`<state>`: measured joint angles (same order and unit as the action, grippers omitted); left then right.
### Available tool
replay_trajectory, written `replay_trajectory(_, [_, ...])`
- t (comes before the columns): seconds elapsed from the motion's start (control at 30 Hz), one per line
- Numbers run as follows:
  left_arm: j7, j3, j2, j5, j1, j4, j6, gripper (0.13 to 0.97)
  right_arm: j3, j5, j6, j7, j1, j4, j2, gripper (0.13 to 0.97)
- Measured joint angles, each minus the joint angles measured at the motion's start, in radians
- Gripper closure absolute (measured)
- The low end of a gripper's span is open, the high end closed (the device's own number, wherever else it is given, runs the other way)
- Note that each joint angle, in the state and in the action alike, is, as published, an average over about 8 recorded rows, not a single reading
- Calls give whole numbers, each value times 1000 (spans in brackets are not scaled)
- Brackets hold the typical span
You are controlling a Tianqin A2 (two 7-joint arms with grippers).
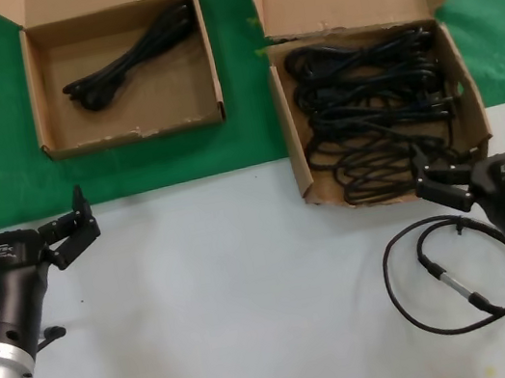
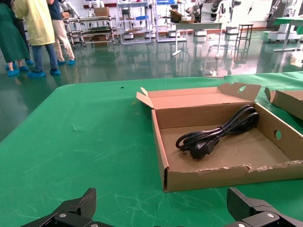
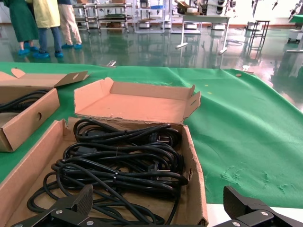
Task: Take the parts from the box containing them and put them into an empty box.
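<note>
From the head view, the larger carton (image 1: 457,75) at two o'clock holds a stack of black power cords (image 1: 369,100), and the smaller carton (image 1: 50,97) at eleven o'clock holds one cord (image 1: 127,59). The left gripper (image 1: 22,222), spread, hovers over the counter (image 1: 231,291); the right gripper (image 1: 481,153), spread, hangs at the larger carton's front rim. Only the wrist views show people (image 2: 33,35) on the floor beyond.
</note>
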<state>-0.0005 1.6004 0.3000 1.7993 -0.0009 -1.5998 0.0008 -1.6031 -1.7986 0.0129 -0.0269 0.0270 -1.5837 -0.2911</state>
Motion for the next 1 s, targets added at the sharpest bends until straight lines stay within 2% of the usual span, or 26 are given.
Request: replay_trajectory(1.0, [0, 0, 0, 0, 0, 0, 0, 132, 0, 0, 0, 0, 0, 0, 0, 129])
